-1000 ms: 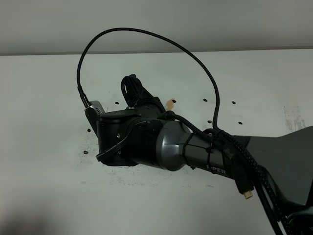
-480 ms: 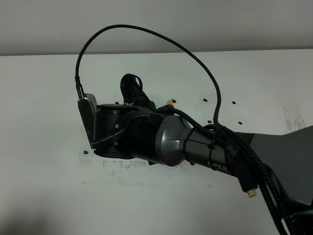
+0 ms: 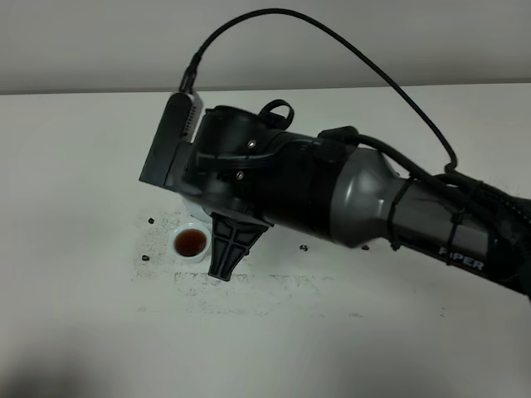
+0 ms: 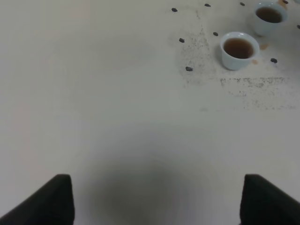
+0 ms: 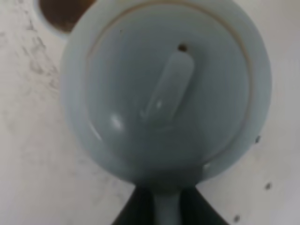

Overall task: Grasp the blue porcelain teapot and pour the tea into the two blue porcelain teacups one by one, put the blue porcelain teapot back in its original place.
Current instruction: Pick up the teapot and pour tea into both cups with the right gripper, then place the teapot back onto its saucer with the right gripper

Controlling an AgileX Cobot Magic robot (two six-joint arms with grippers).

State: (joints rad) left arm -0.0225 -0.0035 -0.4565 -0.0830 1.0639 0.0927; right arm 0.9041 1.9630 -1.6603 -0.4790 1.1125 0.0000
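Observation:
In the right wrist view the blue porcelain teapot [image 5: 166, 89] fills the frame from above, lid and knob upright. My right gripper [image 5: 165, 208] is shut on its loop handle. In the high view the right arm covers the teapot; one black finger [image 3: 226, 253] points down beside a teacup [image 3: 190, 243] holding brown tea. The left wrist view shows both blue teacups, the nearer one [image 4: 239, 49] and the farther one [image 4: 269, 16], each with tea in it. A cup's rim [image 5: 63, 11] also shows beside the teapot. My left gripper [image 4: 159, 201] is open and empty, far from the cups.
The white table [image 3: 75, 166] has small dark screw holes [image 4: 189, 69] and grey scuff marks around the cups. The right arm's black cable [image 3: 332, 37] arcs above the table. A pale wall runs behind the table's far edge.
The right arm has swung up and back and its wrist has turned. One tea-filled cup, hidden under the arm before, now shows beside the finger.

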